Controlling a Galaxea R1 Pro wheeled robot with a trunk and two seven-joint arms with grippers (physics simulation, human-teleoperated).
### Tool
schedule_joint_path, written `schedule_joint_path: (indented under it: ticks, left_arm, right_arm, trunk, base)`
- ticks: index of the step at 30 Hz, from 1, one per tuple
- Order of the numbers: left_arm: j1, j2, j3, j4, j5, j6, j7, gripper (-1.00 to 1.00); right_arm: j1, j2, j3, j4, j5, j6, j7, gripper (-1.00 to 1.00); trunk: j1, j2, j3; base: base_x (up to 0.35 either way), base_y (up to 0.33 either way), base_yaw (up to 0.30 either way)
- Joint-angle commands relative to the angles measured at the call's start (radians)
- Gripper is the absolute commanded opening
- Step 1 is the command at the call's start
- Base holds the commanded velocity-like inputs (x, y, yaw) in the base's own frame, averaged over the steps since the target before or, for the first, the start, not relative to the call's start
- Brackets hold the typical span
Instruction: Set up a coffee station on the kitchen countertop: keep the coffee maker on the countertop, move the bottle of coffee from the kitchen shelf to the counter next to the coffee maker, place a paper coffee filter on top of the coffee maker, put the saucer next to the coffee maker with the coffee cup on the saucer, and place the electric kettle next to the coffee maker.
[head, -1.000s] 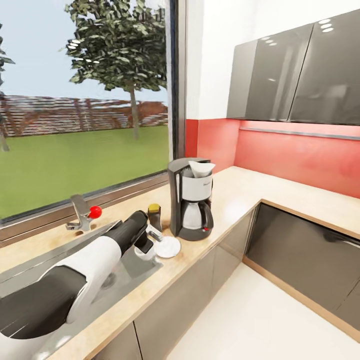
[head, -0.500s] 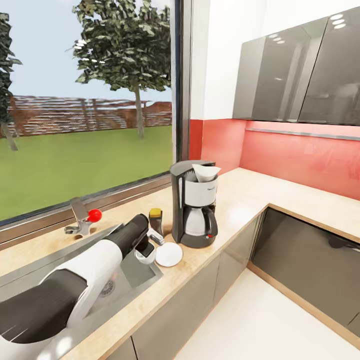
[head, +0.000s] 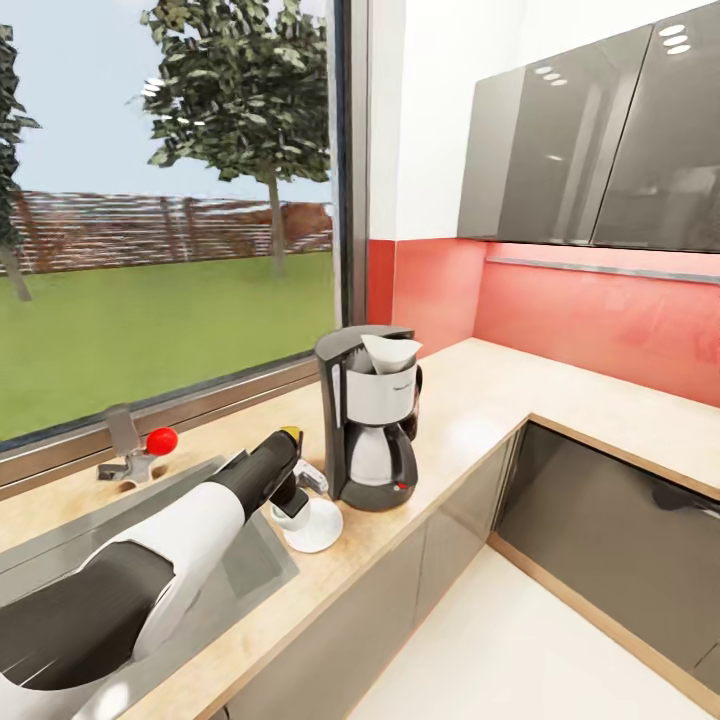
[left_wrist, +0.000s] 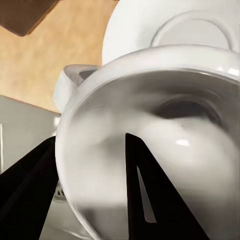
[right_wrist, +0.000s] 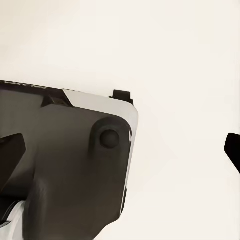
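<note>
Here the left hand (left_wrist: 90, 192) grips the coffee cup's (left_wrist: 165, 145) rim, just above the saucer (left_wrist: 165, 25).

The left arm (head: 190, 530) reaches from 7 o'clock toward 1 o'clock, white upper section and black wrist. Its left gripper (left_wrist: 95, 185) is clamped on the cup (left_wrist: 150, 145), 1 black finger (left_wrist: 150, 195) inside the bowl, 1 outside.

R wrist cam: dark grey robot body part (right_wrist: 65, 165) w/ white edge band and round black knob (right_wrist: 109, 138), against plain off-white floor (right_wrist: 175, 50). Black fingertip (right_wrist: 233, 150) at frame edge; jaw state indeterminate.
</note>
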Motion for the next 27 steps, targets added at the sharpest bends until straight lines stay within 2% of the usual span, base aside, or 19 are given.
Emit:
schedule_joint_path:
  ticks: [1,13,20,27]
  left_arm:
    - [-0.001,0.0,-0.003,-0.001,-0.011,0.001,-0.01,-1.0]
    - [0.035,-0.004,-0.003,-0.001,-0.011,0.001,0.0,-1.0]
    - [0.037,-0.005,-0.003,-0.001,-0.011,0.001,0.002,-1.0]
    - [0.056,-0.006,-0.003,-0.002,-0.009,0.001,0.002,-1.0]
  right_arm:
    - [0.0,0.0,-0.003,-0.003,0.009,0.006,0.004,1.0]
    - [0.0,0.0,-0.003,-0.003,0.009,0.006,0.004,1.0]
    - [0.0,0.0,-0.002,-0.003,0.009,0.006,0.004,1.0]
    - [0.0,0.0,-0.003,-0.003,0.009,0.006,0.004,1.0]
  trunk:
    - [0.001,-0.002,-0.002]
    - [0.001,-0.002,-0.002]
    - [0.001,-0.002,-0.002]
    - [0.001,-0.002,-0.002]
  base:
    - [0.003,-0.01,0.0]
    - [0.002,-0.001,0.0]
    - [0.156,-0.067,0.0]
    - [0.029,-0.017,0.0]
